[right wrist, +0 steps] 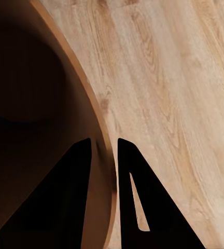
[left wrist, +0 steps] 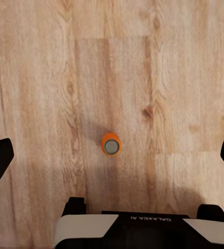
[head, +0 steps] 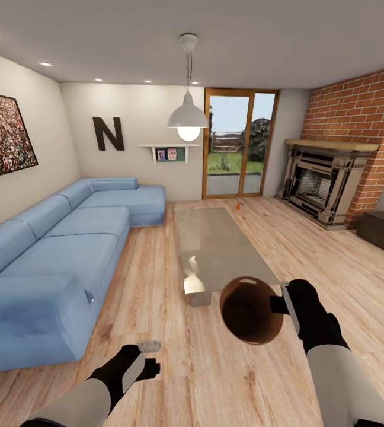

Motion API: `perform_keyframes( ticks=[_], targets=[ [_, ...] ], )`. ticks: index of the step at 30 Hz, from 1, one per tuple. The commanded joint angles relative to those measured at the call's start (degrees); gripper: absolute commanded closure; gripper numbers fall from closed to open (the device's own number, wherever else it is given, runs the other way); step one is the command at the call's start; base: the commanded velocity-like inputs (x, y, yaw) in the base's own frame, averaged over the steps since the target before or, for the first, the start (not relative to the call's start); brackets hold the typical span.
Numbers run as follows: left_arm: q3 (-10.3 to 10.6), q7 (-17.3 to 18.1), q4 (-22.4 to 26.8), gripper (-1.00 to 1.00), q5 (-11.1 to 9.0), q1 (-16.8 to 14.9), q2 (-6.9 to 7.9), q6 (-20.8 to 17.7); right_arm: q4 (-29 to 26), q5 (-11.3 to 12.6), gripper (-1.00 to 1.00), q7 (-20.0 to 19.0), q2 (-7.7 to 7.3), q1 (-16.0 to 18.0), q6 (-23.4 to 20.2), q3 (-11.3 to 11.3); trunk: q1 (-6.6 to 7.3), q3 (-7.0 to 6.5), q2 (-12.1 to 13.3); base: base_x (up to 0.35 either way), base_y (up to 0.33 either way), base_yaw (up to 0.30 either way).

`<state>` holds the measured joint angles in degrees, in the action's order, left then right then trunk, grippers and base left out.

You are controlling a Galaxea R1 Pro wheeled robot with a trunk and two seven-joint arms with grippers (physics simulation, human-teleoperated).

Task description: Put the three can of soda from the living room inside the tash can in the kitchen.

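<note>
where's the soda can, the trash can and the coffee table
soda can (left wrist: 111, 144), left wrist view, its top.
trash can (head: 251, 317), head view, its dark inside.
coffee table (head: 216, 243), head view, its glass top.

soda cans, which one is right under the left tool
The upright can on the wood floor, seen top-down between the open left tool fingers. The other can stands far off, beyond the glass coffee table.

Tash can (head: 252, 310) tipped, mouth camward, in right claw (right wrist: 104, 150); orange can (left wrist: 111, 143) upright on floor.

Bright, even render; daylight enters through the glass door (head: 240, 143) and the pendant lamp (head: 188, 117) glows. The glass surface (head: 218, 243) shows glare. Wide-angle stretch bends the edges. Soft shadows lie on the floor (left wrist: 158, 78).
</note>
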<state>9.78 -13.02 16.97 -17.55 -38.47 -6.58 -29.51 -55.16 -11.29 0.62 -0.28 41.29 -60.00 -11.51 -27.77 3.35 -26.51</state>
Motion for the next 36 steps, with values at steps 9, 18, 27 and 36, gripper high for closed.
perform_keyframes(
  ticks=[9, 18, 27, 36],
  targets=[
    [-0.07, -1.35, -0.11, -1.00, -0.07, 0.04, -0.96, -2.22, -0.11, 1.01, 1.00, -0.18, 0.03, -0.06, 0.00, -0.51, 0.01, -0.01, -0.02, 0.000, 0.000, 0.000],
    [-0.10, -1.57, -0.18, -1.00, -0.28, 0.37, -1.11, -1.96, -0.12, 1.01, 1.00, -0.18, -0.26, -0.06, 0.00, -0.43, 0.01, -0.01, -0.02, 0.000, 0.000, 0.000],
    [-0.09, -1.46, 0.08, -1.00, -0.39, 0.42, -1.00, -1.07, -0.12, 1.01, 1.00, -0.18, -0.44, -0.07, 0.00, -0.37, 0.01, -0.01, -0.02, 0.000, 0.000, 0.000],
    [-0.11, -1.19, 0.08, -1.00, -0.46, 0.41, -0.76, 0.42, -0.12, 1.01, 1.00, -0.18, -0.33, -0.07, 0.00, -0.34, -1.53, 1.25, -2.82, 0.000, 0.000, 0.000]
  ],
)
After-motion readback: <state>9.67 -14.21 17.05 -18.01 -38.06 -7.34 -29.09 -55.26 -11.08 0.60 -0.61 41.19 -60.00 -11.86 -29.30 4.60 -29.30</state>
